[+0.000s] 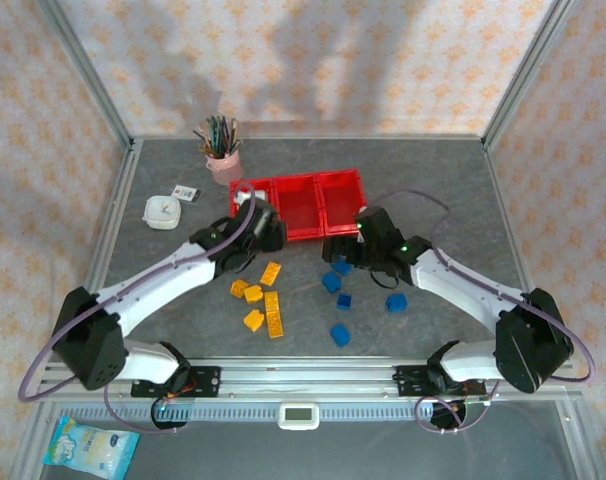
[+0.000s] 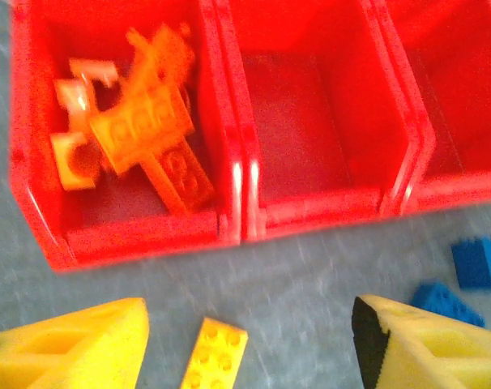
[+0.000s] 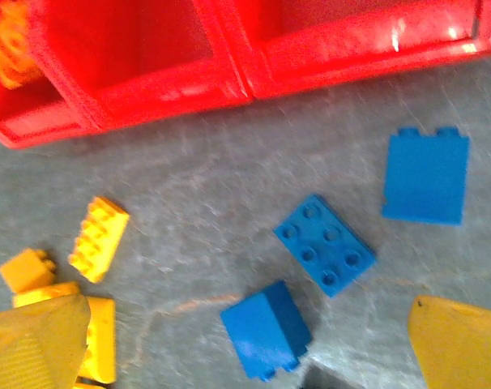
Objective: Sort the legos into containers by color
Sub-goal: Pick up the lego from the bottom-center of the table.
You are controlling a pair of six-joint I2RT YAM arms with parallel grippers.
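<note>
the left hand (image 2: 249, 348) is spread wide and holds nothing — a yellow brick (image 2: 215, 355) lies on the desk (image 2: 310, 275) between its fingers, just short of the red containers (image 2: 244, 186). ahead of it, the leftmost bin holds a heap of orange legos (image 2: 140, 138). further right, the right hand (image 3: 254, 348) is also wide open and empty, poised over three blue legos (image 3: 325, 243) on the desk — one sits between its fingers, two nearer the containers, while yellow bricks (image 3: 98, 239) lie close beside one finger.
</note>
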